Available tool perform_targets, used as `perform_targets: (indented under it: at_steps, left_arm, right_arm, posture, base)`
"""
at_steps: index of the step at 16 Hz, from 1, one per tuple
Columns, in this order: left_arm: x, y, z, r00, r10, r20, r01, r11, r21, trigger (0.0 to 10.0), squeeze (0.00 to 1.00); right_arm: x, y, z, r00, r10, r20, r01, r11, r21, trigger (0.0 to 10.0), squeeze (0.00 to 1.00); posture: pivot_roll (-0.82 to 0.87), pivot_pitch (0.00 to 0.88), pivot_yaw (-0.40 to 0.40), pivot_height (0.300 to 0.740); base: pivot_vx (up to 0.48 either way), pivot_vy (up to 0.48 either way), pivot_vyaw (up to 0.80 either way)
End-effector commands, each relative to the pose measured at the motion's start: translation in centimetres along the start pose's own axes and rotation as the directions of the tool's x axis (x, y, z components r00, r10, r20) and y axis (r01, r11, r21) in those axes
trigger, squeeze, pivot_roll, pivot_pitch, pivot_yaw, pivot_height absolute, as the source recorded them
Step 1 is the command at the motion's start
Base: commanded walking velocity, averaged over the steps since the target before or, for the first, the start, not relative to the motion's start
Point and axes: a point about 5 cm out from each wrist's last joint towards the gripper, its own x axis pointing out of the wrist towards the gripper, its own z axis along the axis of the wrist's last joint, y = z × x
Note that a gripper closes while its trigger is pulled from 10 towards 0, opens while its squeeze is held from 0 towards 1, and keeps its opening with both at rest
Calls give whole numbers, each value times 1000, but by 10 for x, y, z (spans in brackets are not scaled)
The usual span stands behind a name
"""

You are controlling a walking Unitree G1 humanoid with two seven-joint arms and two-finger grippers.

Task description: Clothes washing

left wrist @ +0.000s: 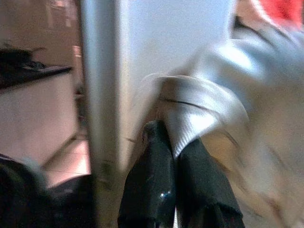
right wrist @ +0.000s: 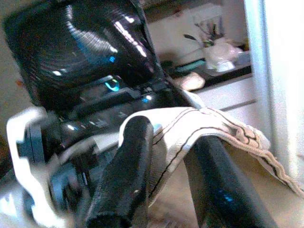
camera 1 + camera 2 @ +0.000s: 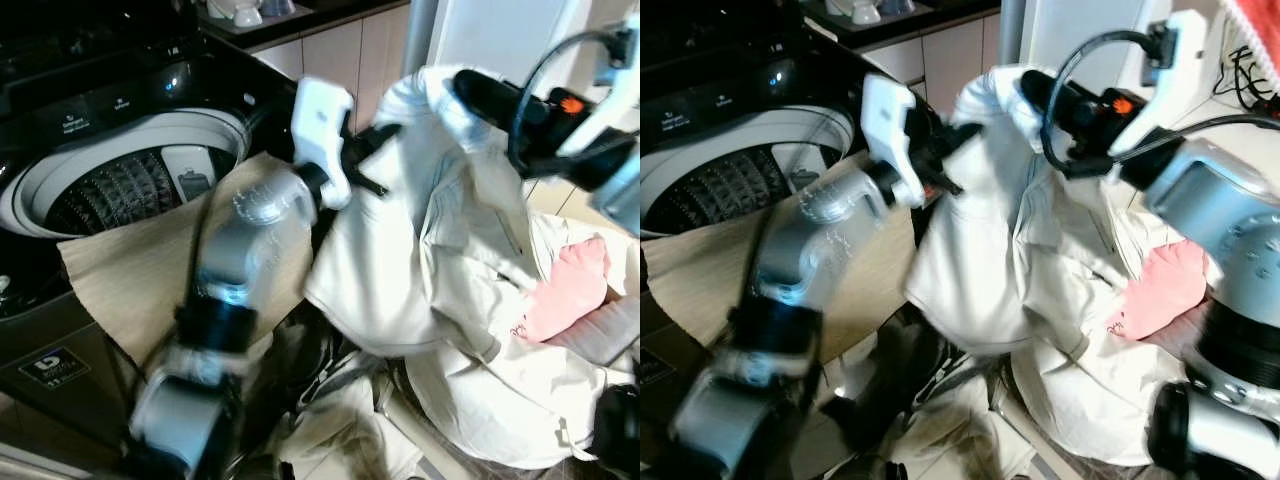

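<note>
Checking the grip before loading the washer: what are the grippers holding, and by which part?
Both hold the cream jacket by its upper edge: the left gripper pinches a fold of it, and the right gripper has a seamed hem between its fingers.

Washing machine (image 3: 110,190): at left, lid open, cloth (image 3: 150,270) draped over its front rim. Jacket (image 3: 440,260): right of it, above clothes pile (image 3: 520,400). Counter (image 3: 300,20): behind.

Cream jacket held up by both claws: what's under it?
Under the cream fabric jacket, held by the left claw and right claw, lie a pink cloth and more pale laundry. Whatever lies directly beneath its hanging folds is covered.
</note>
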Motion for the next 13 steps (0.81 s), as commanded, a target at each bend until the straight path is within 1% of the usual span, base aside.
perform_targets:
  at_steps: [1,2,3,4,5,6,7,8,9,10,11,12,13]
  left_arm:
    - [1,28,40,990,83,111,-93,991,93,0,0]
    - [0,51,70,970,159,185,-190,969,158,0,0]
    - [-4,69,100,932,235,276,-296,933,205,0,0]
    - [-23,90,159,801,333,498,-521,797,305,0,0]
    - [-32,94,182,740,346,577,-596,734,324,0,0]
    - [-56,96,236,611,304,731,-751,515,414,0,0]
    - [-60,95,243,597,288,749,-767,478,428,0,0]
    - [-57,100,240,635,303,711,-756,431,492,0,0]
    - [-50,112,224,698,346,627,-714,408,569,0,0]
    - [-37,130,183,799,457,392,-587,449,674,0,0]
    - [-33,138,157,831,507,231,-496,484,721,0,0]
    - [-33,148,112,841,541,0,-378,587,716,10000,0]
    - [-34,149,86,845,524,-111,-309,646,697,10000,0]
  right_arm:
    - [-4,6,2,1000,24,-10,-24,998,-52,10000,0]
    - [-8,9,4,999,45,4,-45,996,-76,10000,0]
    - [-9,12,5,997,71,13,-69,992,-102,10000,0]
    - [-10,18,3,995,97,7,-96,987,-129,10000,0]
    - [-10,20,2,994,105,5,-104,986,-134,10000,0]
    - [-8,26,-1,991,131,13,-128,982,-137,10000,0]
    - [-7,27,-2,991,136,16,-132,982,-137,10000,0]
    - [-5,29,-4,990,139,24,-134,981,-140,10000,0]
    - [-1,30,-6,989,141,44,-134,983,-126,10000,0]
    - [3,35,-13,987,158,26,-154,980,-129,10000,0]
    - [4,38,-16,986,168,9,-165,977,-134,10000,0]
    - [7,44,-27,980,192,-43,-196,971,-139,10000,0]
    - [8,51,-43,968,213,-134,-233,960,-156,10000,0]
  posture:
    - [-66,0,57,740]
    - [-67,0,62,740]
    - [-67,0,66,740]
    - [-68,0,69,740]
    - [-63,0,71,740]
    - [-63,0,71,740]
    - [-53,0,72,740]
    - [-53,0,72,740]
    - [-53,0,72,740]
    - [-48,0,63,740]
    - [-45,0,60,740]
    - [-45,0,60,740]
    - [-41,0,41,740]
  base:
    - [0,0,0]
    - [0,0,0]
    - [0,0,0]
    - [0,0,0]
    - [0,0,0]
    - [0,0,0]
    - [0,0,0]
    - [0,0,0]
    - [0,0,0]
    - [0,0,0]
    - [0,0,0]
    - [0,0,0]
    - [0,0,0]
